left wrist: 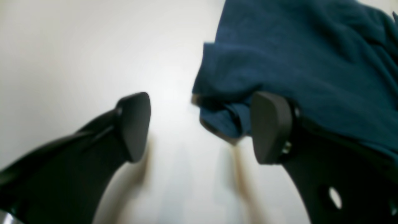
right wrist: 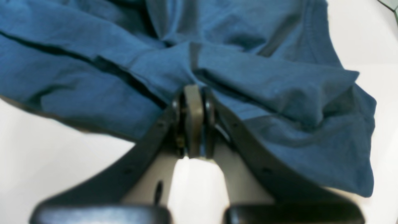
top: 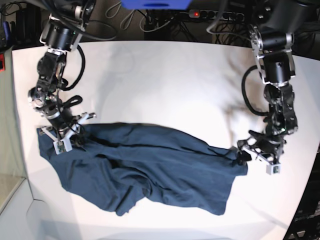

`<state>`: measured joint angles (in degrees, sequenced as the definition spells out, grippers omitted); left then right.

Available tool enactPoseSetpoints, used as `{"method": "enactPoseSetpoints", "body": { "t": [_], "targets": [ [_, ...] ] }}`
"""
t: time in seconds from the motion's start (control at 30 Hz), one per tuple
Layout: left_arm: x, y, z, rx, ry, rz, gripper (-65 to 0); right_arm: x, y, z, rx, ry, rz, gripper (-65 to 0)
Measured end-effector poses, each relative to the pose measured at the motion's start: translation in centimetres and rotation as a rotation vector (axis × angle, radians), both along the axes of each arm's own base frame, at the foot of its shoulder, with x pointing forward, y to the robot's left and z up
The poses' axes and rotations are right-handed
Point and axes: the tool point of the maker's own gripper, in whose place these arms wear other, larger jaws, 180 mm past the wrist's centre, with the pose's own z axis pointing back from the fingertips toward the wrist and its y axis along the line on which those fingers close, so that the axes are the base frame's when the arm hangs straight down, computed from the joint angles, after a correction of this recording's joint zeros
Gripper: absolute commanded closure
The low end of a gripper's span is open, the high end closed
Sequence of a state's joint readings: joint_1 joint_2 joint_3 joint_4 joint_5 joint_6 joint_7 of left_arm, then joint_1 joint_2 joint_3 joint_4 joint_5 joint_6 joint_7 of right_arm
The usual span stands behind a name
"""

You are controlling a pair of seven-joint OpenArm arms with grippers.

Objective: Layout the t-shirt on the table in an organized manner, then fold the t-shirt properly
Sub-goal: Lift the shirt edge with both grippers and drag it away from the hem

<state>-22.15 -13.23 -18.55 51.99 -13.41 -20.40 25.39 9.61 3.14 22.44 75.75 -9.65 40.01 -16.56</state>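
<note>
The dark navy t-shirt [top: 150, 170] lies crumpled and stretched across the front of the white table [top: 165, 80]. My right gripper [top: 74, 136] is at the shirt's upper left corner. In the right wrist view it [right wrist: 193, 93] is shut on a bunched fold of the shirt [right wrist: 264, 81]. My left gripper [top: 240, 156] is at the shirt's right corner. In the left wrist view it [left wrist: 202, 127] is open, its fingers [left wrist: 270, 127] wide apart. The shirt's corner [left wrist: 295, 56] lies against the right finger, partly in the gap, over the table [left wrist: 77, 46].
A thin dark line runs along the table's far edge. The table's left edge drops off near a lower surface [top: 12, 200]. Bare tabletop [top: 165, 80] lies behind the shirt, between both arms.
</note>
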Motion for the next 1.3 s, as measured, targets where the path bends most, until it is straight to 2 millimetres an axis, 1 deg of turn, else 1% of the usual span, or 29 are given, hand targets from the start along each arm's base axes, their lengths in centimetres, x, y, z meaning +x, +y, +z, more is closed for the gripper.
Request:
{"method": "enactPoseSetpoints", "body": {
  "t": [0.03, 0.1, 0.23, 0.27, 0.53, 0.63, 0.7, 0.77, 0.83, 0.97, 1.0, 1.07, 1.2, 1.27, 1.3],
  "targets": [
    [0.0, 0.0, -0.4, -0.008, 0.006, 0.004, -48.5, 0.0, 0.0, 0.1, 0.000, -0.002, 0.000, 0.0],
    [0.4, 0.2, -0.7, -0.020, 0.000, 0.015, -48.5, 0.0, -0.1, 0.1, -0.001, -0.003, 0.000, 0.0],
    [2.2, 0.3, 0.4, -0.043, -0.033, 0.033, -48.5, -0.4, 0.0, -0.4, -0.001, 0.009, 0.000, 0.0],
    [2.4, 0.3, 0.4, -0.049, -0.029, 0.035, -48.5, -0.6, -0.1, -0.6, -0.002, 0.015, 0.000, 0.0],
    [2.1, 0.2, -1.3, -0.074, -0.019, 0.060, -48.0, -1.4, -0.4, -1.2, -0.007, 0.032, -0.003, 0.0],
    [2.4, -1.0, -1.7, -0.042, 0.002, 0.008, -48.0, -1.4, -0.7, -1.3, -0.014, 0.033, -0.004, 0.0],
    [2.7, -2.3, -1.6, -0.025, 0.002, -0.037, -48.0, -1.4, -1.0, -1.2, -0.020, 0.032, -0.005, 0.0],
    [2.8, -3.1, -1.7, -0.017, 0.000, -0.062, -47.6, -1.4, -1.0, -1.1, -0.021, 0.032, -0.005, 0.0],
    [3.0, -3.1, -1.4, -0.019, -0.030, -0.057, -42.4, -1.7, -1.0, -1.3, -0.022, 0.037, -0.005, 0.0],
    [3.2, -3.0, -1.0, -0.019, -0.052, -0.051, -23.8, -2.2, -1.3, -1.5, -0.033, 0.043, -0.005, 0.0],
    [3.2, -3.0, -1.0, -0.019, -0.052, -0.051, -20.7, -2.1, -1.3, -1.4, -0.035, 0.043, -0.005, 0.0],
    [3.2, -2.8, -1.0, -0.017, -0.052, -0.050, -16.8, -2.1, -1.5, -1.4, -0.037, 0.040, -0.006, 0.0],
    [3.2, -2.8, -1.0, -0.016, -0.052, -0.050, -13.0, -2.1, -1.5, -1.4, -0.037, 0.041, -0.005, 0.0],
    [3.2, -2.8, -1.0, -0.018, -0.052, -0.049, -7.2, -2.1, -1.5, -1.4, -0.037, 0.040, -0.006, 0.0],
    [3.3, -2.8, -0.9, -0.018, -0.055, -0.049, -2.3, -2.1, -1.5, -1.4, -0.037, 0.040, -0.006, 0.0]
  ]
}}
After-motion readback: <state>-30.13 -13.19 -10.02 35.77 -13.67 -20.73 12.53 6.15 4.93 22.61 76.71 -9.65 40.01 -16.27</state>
